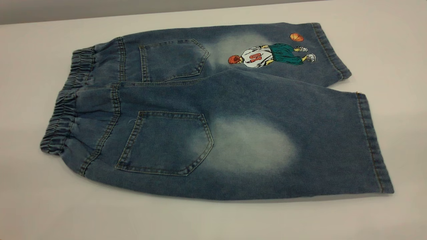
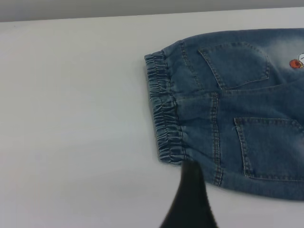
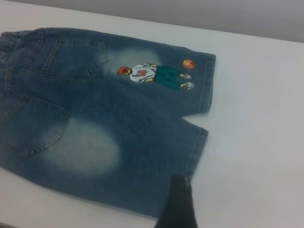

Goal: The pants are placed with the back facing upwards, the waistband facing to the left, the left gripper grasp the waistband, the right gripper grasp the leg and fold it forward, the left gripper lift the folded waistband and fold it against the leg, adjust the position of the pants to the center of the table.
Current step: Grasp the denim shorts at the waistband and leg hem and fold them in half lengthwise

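The pants [image 1: 213, 100] lie flat on the table [image 1: 50, 206], back pockets up, with the ruched waistband [image 1: 65, 103] to the left. The plain leg [image 1: 253, 150] with its faded patch is nearest; the cartoon-print leg lies behind it. Neither gripper shows in the exterior view. In the left wrist view the left gripper [image 2: 228, 202] hovers off the near end of the waistband [image 2: 164, 114]; one dark finger [image 2: 190, 199] shows, nothing held. In the right wrist view the right gripper [image 3: 213, 206] hangs by the near hem corner of the leg [image 3: 142, 156], one finger [image 3: 176, 204] showing, nothing held.
Bare white table surrounds the pants on all sides. A grey wall [image 1: 100, 8] runs behind the table's far edge.
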### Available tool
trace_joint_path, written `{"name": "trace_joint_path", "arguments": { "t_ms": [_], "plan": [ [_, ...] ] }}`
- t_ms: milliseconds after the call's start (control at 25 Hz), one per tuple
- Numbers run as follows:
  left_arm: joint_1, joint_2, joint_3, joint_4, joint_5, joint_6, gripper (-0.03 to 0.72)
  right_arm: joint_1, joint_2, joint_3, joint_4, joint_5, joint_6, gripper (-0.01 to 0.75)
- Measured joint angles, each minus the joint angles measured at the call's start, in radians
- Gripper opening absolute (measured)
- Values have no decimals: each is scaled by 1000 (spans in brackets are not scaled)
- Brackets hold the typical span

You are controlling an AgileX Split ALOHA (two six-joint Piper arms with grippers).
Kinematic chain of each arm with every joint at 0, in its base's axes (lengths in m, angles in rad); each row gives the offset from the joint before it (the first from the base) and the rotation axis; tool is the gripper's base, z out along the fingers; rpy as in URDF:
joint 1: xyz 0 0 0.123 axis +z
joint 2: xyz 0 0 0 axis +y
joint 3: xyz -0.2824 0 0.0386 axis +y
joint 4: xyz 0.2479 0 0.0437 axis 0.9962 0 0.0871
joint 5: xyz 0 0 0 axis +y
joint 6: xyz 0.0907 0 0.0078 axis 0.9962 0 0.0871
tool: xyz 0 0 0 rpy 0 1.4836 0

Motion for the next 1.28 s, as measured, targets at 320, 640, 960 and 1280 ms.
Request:
{"name": "trace_joint_path", "arguments": {
  "t_ms": [320, 640, 960, 1280],
  "plan": [
    [0, 0, 0, 0, 0, 0, 519, 0, 0, 0, 0, 0, 0, 533],
    [0, 0, 0, 0, 0, 0, 519, 1, 0, 0, 0, 0, 0, 533],
    [0, 0, 0, 0, 0, 0, 519, 2, 0, 0, 2, 0, 4, 533],
    [0, 57, -41, -14, -86, -118, 519, 2, 45, -33, 23, -66, 128, 533]
  ]
}}
